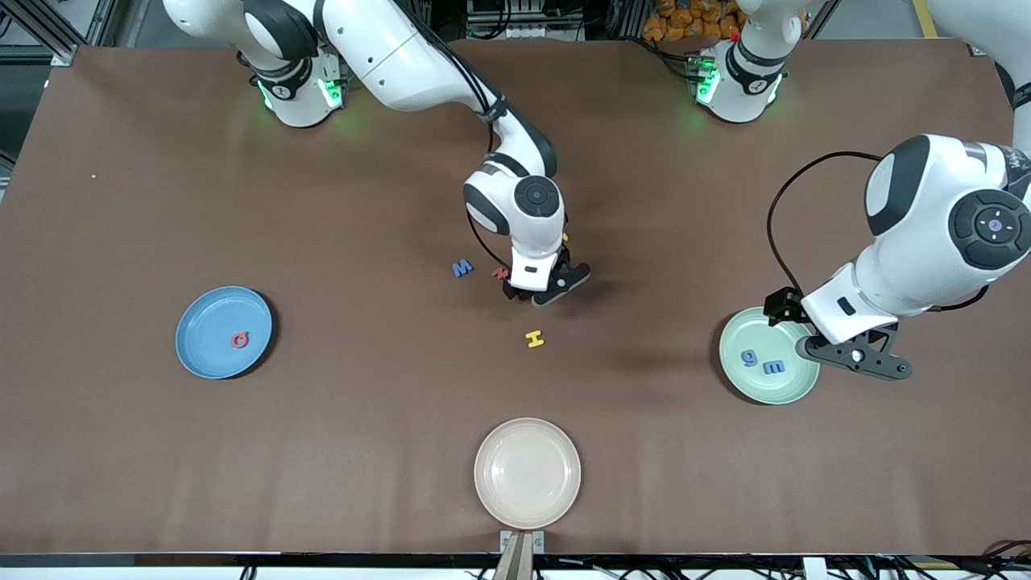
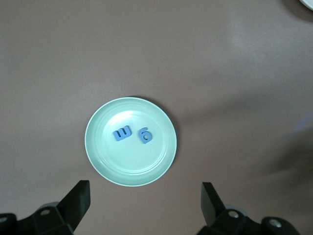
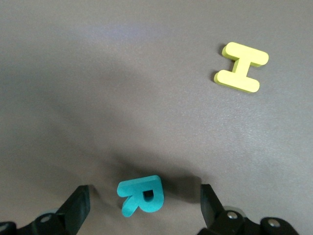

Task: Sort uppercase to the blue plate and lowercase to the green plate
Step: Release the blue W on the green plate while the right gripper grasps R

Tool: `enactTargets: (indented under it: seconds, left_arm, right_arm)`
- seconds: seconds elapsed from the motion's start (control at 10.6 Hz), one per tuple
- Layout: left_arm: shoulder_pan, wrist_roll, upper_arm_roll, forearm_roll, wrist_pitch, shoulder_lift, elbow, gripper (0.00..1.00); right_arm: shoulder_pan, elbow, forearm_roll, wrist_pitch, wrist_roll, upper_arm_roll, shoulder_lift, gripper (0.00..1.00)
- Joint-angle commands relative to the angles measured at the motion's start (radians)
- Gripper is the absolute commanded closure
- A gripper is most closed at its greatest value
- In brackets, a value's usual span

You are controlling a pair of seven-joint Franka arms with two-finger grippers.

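Nearest the camera, at the bottom centre of the front view, the cream plate (image 1: 527, 472) sits bare and plays no part in the sort.

Next up, at the right, the green plate (image 1: 768, 355) already holds the blue g (image 1: 751, 358) and blue m (image 1: 774, 367), lying side by side near its middle. The left gripper (image 1: 855, 354) hangs above that plate's edge, fingers wide apart and empty (the left wrist view shows both letters lying well clear of its fingertips). This arm appears to be waiting.

At the left of the frame, the blue plate (image 1: 224, 332) carries one letter only, the red Q (image 1: 240, 339).

In the centre, the yellow H (image 1: 535, 339) lies loose on the table. Just above it in the frame, the right gripper (image 1: 538, 295) is low over the green R (image 3: 142, 195), fingers spread with the R between them in the right wrist view, not yet pinched. Higher still lie the blue M (image 1: 462, 267) and the tiny red letter (image 1: 500, 273), beside the wrist; a yellow speck (image 1: 565, 238) peeks out by the wrist and is too hidden to identify.

So by my reading three of eight are sorted: R, H and M still owe the blue plate, and the small red and yellow ones the green plate.
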Motion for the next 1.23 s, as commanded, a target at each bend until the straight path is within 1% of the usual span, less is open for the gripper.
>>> enactTargets:
  seconds: [0.0, 0.09, 0.19, 0.28, 0.76, 0.85, 0.95, 1.04, 1.14]
  left_arm:
    - [0.002, -0.001, -0.008, -0.023, -0.024, 0.002, 0.016, 0.0]
    - [0.007, 0.001, -0.014, -0.023, -0.024, -0.003, 0.016, 0.0]
    - [0.007, -0.002, -0.016, -0.023, -0.024, -0.006, 0.018, 0.0]
    - [0.007, -0.002, -0.016, -0.023, -0.024, -0.006, 0.018, 0.0]
    - [0.008, -0.001, -0.027, -0.025, -0.024, -0.023, 0.016, 0.0]
    - [0.008, -0.001, -0.028, -0.025, -0.024, -0.023, 0.016, 0.0]
    - [0.008, 0.001, -0.028, -0.025, -0.024, -0.023, 0.016, 0.0]
    - [0.008, 0.015, -0.033, -0.025, -0.025, -0.024, 0.012, 0.0]
    - [0.011, 0.004, -0.059, -0.025, -0.031, -0.026, 0.012, 0.0]
  right_arm:
    - [0.008, 0.019, 0.014, -0.009, 0.017, -0.003, 0.013, 0.0]
    - [0.008, 0.019, 0.014, -0.009, 0.024, -0.003, 0.013, 0.16]
    - [0.01, 0.019, 0.014, -0.009, 0.046, -0.003, 0.015, 0.91]
    - [0.011, 0.019, 0.014, -0.009, 0.057, -0.004, 0.013, 1.0]
    - [-0.001, 0.019, 0.014, -0.012, 0.057, -0.003, -0.002, 1.0]
    - [-0.005, 0.02, 0.018, -0.041, 0.071, -0.004, -0.014, 1.0]
    - [-0.022, 0.028, 0.041, -0.106, 0.076, -0.007, -0.04, 1.0]
    - [-0.047, 0.028, 0.046, -0.158, 0.076, -0.01, -0.071, 1.0]
    - [-0.083, 0.026, 0.046, -0.212, 0.079, -0.01, -0.103, 1.0]
